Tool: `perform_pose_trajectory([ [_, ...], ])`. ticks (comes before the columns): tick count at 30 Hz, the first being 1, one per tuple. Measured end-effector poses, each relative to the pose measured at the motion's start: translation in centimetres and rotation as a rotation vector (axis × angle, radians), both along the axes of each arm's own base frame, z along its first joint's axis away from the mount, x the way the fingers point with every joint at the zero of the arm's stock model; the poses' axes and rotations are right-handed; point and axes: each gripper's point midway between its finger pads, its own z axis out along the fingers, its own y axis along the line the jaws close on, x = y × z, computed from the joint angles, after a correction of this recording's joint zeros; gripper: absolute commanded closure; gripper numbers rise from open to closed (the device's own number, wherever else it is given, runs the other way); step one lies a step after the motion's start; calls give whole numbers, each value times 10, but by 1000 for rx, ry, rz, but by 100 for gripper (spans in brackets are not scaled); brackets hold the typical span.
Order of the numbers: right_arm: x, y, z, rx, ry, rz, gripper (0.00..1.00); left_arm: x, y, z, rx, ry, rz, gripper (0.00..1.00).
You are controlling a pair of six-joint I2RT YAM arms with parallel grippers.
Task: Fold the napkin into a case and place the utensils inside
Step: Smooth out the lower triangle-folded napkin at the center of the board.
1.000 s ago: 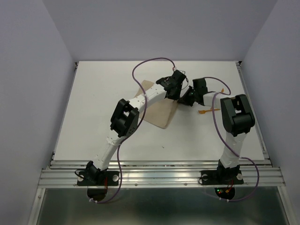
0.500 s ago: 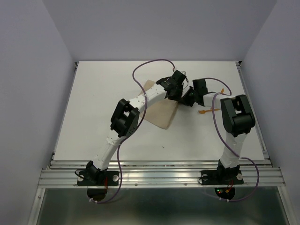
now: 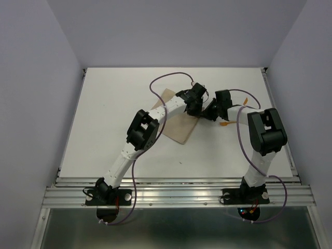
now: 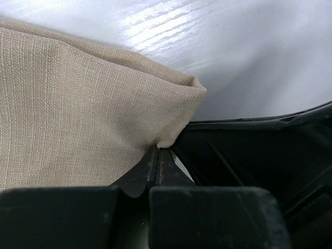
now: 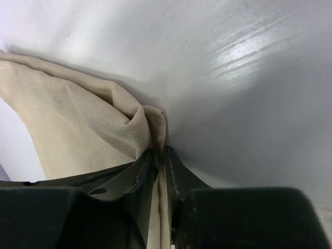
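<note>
Bright, even light; streaky glare on the table [image 5: 244, 52] in wrist views; blurred foregrounds.

Plain tan-beige napkin [image 3: 179, 128], finely woven, unpatterned; orange utensil [image 3: 224, 124] right of centre; glossy white table [image 3: 104, 114]; purple cables [image 3: 171, 74]; white arms [image 3: 120, 158] with black joints.
</note>
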Motion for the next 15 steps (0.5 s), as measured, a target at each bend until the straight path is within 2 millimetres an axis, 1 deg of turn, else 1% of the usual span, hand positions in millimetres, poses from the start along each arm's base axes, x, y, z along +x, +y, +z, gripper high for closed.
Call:
perform_pose_trajectory([
  [1,-1,-1,1,-1,-2,-2,73,0,0,-1,-1,3,2,99],
  [3,-2,-2,2,-1,-5,-6,73,0,0,-1,-4,4,2,90],
  [7,-6,-7,3,-6,-6,-18,71,-1,-1,0,-8,8,0,80],
  [8,-7,-8,3,-7,-6,-21,68,-1,-1,0,-10,7,0,77],
  [9,-8,-9,3,-8,-3,-23,68,-1,-1,0,-9,8,-1,69],
  [10,-9,-11,4,-7,-2,-27,67,-2,-1,0,-8,8,-2,68],
  [11,-9,-13,5,-8,-3,-30,62,-3,1,0,-4,10,-5,64],
  [12,-9,-15,6,-8,-4,-34,60,-4,1,2,-2,10,-7,59],
  [14,-9,-17,7,-7,-4,-39,58,-5,2,6,-1,7,-11,52],
  [15,-9,-18,7,-4,-5,-41,58,-5,3,9,0,4,-15,51],
])
